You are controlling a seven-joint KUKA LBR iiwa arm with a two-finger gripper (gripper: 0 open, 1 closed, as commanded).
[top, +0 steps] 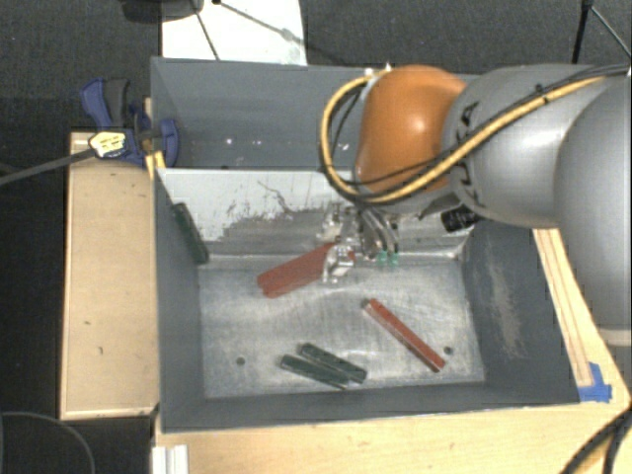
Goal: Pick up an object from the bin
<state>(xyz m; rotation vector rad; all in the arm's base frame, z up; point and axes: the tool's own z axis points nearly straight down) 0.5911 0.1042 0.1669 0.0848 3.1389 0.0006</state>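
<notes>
item: reddish-brown flat strip (pixel 291 275), mid-bin toward the far wall, right end meeting your tool (pixel 343 262), likely chosen because it lies apart from the red stick (pixel 403 335) and dark green pair (pixel 322 364) nearer you; whether the tool grips it, you cannot tell.

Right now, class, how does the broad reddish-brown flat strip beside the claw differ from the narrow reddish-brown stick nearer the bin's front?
The broad reddish-brown flat strip is wider, with a rounded left end; the narrow reddish-brown stick is slimmer. The strip's right end meets the claw; the stick lies apart from it. The strip slopes up to the right, the stick down to the right. Both are reddish-brown and elongated.
</notes>
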